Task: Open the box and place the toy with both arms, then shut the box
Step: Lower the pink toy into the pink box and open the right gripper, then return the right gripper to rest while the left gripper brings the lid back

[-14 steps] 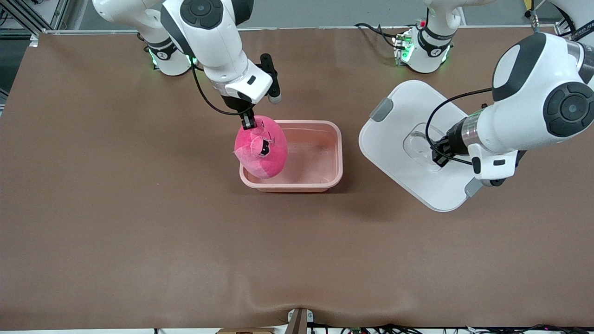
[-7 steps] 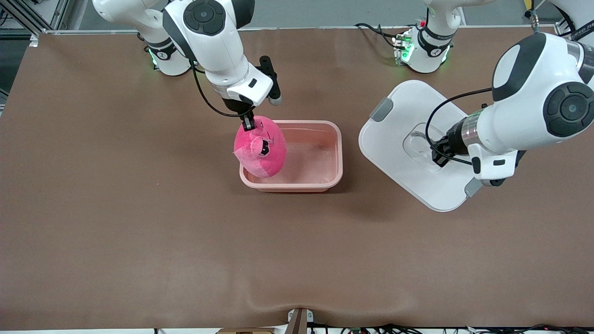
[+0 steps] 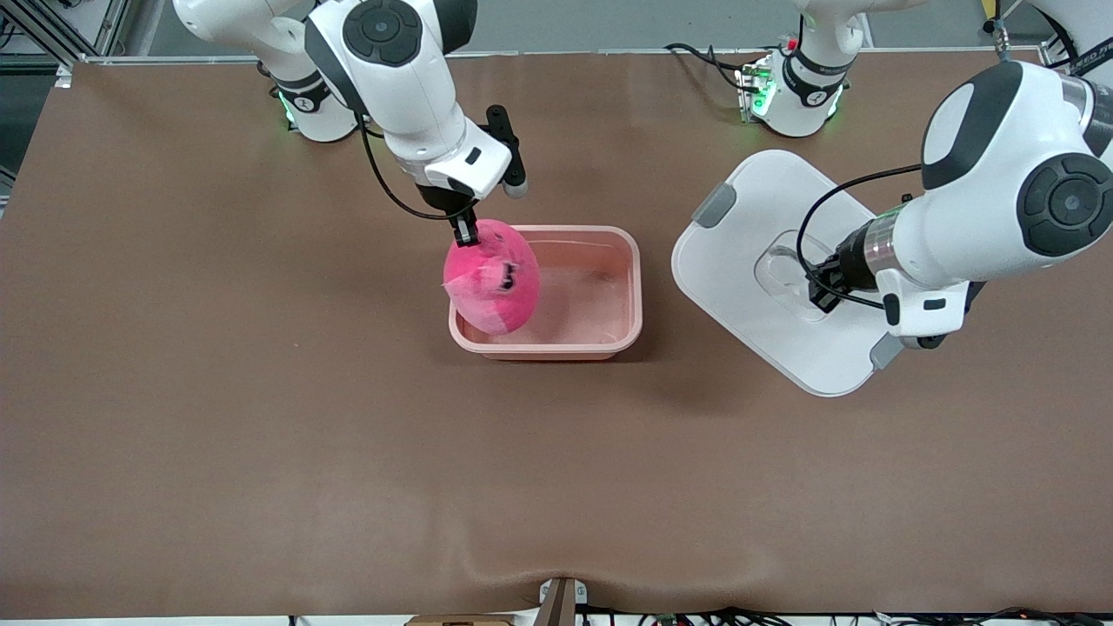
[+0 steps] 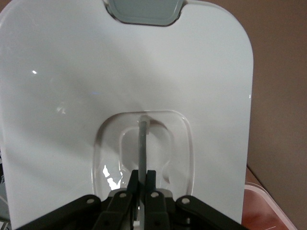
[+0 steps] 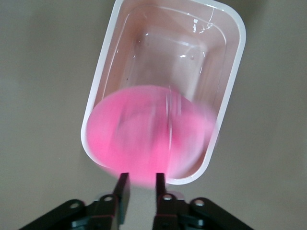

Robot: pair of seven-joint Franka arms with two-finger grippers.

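In the front view, a brown table point(image 3: 261, 417) filled most of the frame, with a grey floor strip along the top edge and cables along the bottom. Near the centre the open pink box point(image 3: 591, 335) sat on it, and the toy point(image 3: 492, 285) showed over the box's end toward the right arm, just below the right gripper point(image 3: 466, 232). At centre right the white lid point(image 3: 739, 269) hung tilted on the left gripper point(image 3: 822, 296). In the left wrist view, the left gripper point(image 4: 142, 184) was pinched on the lid's point(image 4: 72, 96) clear handle point(image 4: 143, 143). In the right wrist view, the right gripper's point(image 5: 142, 184) fingers point(image 5: 122, 191) stood slightly apart, the blurred toy point(image 5: 148, 143) over the box point(image 5: 98, 86).
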